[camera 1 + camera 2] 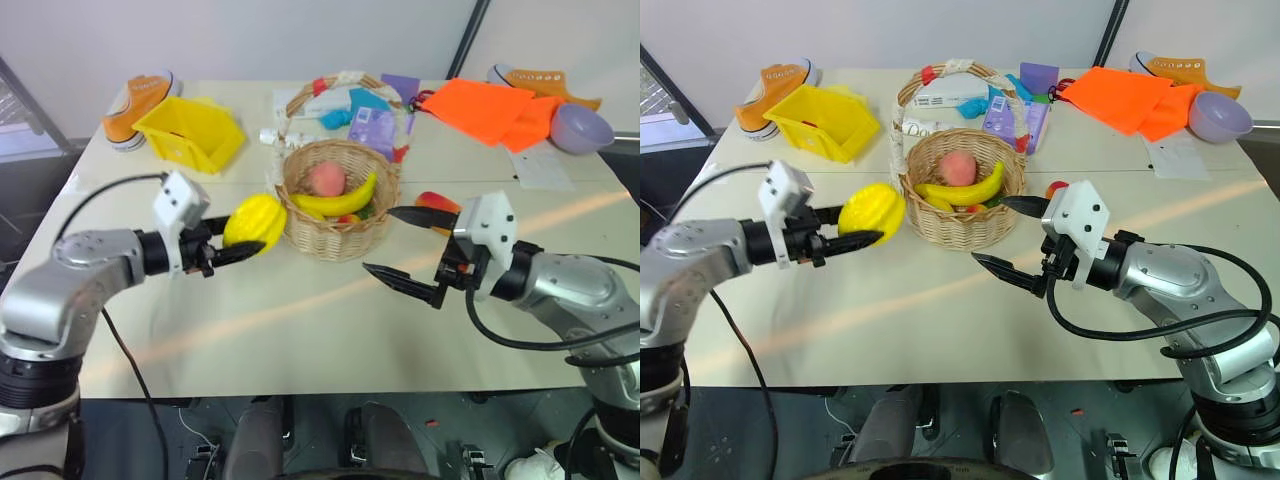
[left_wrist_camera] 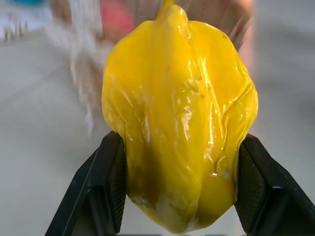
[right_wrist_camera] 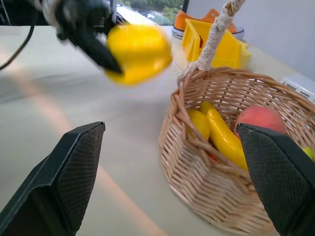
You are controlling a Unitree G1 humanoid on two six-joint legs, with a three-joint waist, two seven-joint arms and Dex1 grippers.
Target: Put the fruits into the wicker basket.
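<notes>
My left gripper (image 1: 243,237) is shut on the ridged oval yellow fruit (image 1: 257,218), holding it off the table just left of the wicker basket (image 1: 335,238). In the left wrist view both black fingers (image 2: 110,182) press the fruit's (image 2: 179,123) sides. In the basket lie the curved yellow banana (image 1: 335,203) and a round peach-coloured fruit (image 1: 326,179). The red-orange mango (image 1: 437,203) lies on the table right of the basket, behind my right gripper (image 1: 380,240). That gripper is open and holds nothing, its fingers level at the basket's right front.
A yellow plastic bin (image 1: 190,132) and an orange shoe (image 1: 135,105) stand at the back left. Purple packets (image 1: 373,130), an orange cloth (image 1: 490,110), a lilac bowl (image 1: 581,127) and a paper sheet (image 1: 545,168) lie behind and to the right.
</notes>
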